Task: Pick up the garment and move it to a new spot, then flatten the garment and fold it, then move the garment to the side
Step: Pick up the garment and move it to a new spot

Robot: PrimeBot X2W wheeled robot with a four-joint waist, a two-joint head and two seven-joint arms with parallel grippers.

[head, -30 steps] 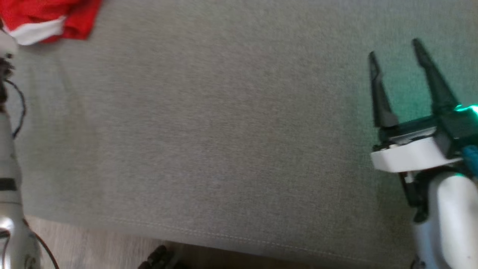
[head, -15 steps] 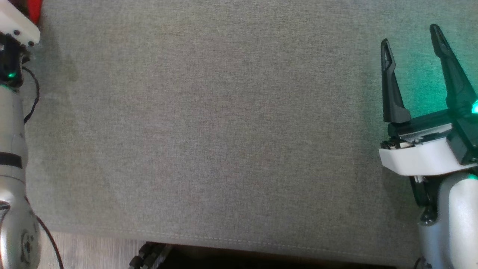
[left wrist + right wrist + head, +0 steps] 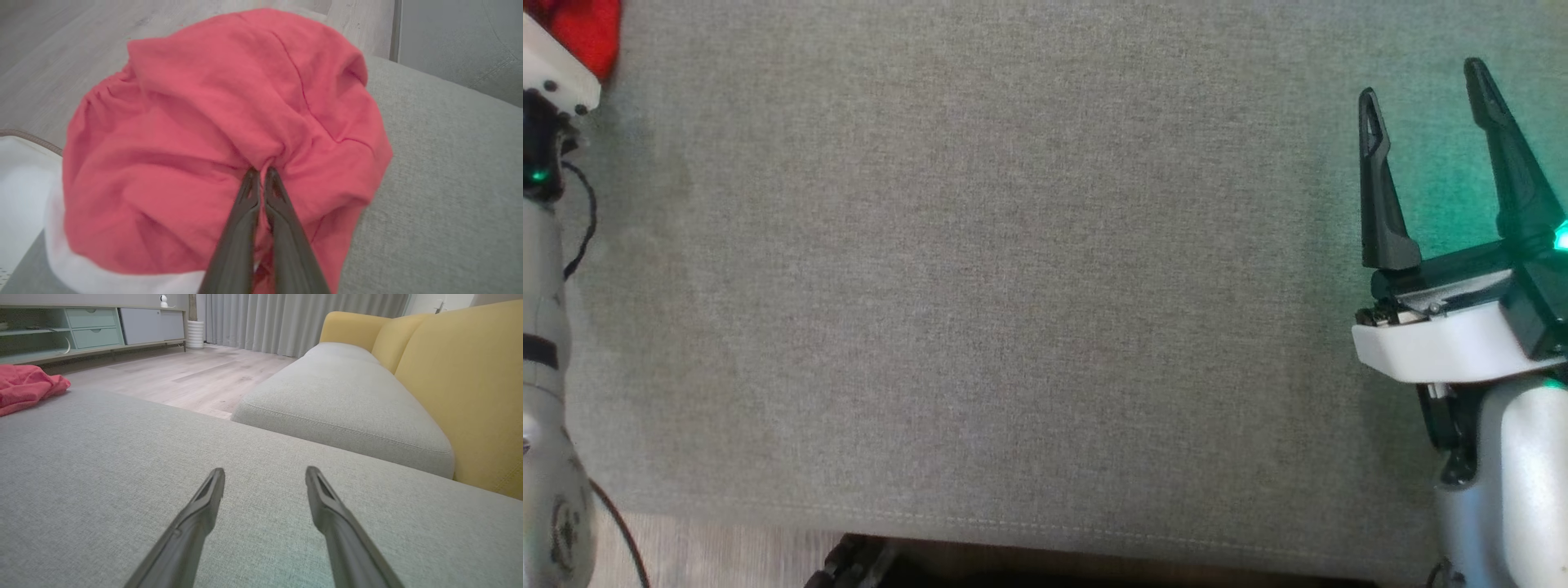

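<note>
The garment (image 3: 212, 134) is a crumpled red cloth with a white band along its lower edge, lying on the grey cushion. In the left wrist view my left gripper (image 3: 260, 171) is shut, its two dark fingertips pinching a fold near the garment's middle. A corner of the red garment (image 3: 580, 28) shows at the head view's top left, behind my left wrist. The garment (image 3: 24, 390) also lies far left in the right wrist view. My right gripper (image 3: 1421, 82) hovers open over bare cushion at the right, nothing between its fingers (image 3: 208, 498).
The wide grey cushion (image 3: 1013, 286) spreads across the head view, its seamed front edge (image 3: 1013, 523) near the bottom. A second grey seat (image 3: 343, 412) with a yellow backrest (image 3: 461, 384) lies ahead of the right gripper. Wooden floor and a low cabinet (image 3: 90, 326) are beyond.
The head camera has shifted, putting most of the garment beyond the top-left corner. My left gripper has closed on the garment. The right gripper stays open.
</note>
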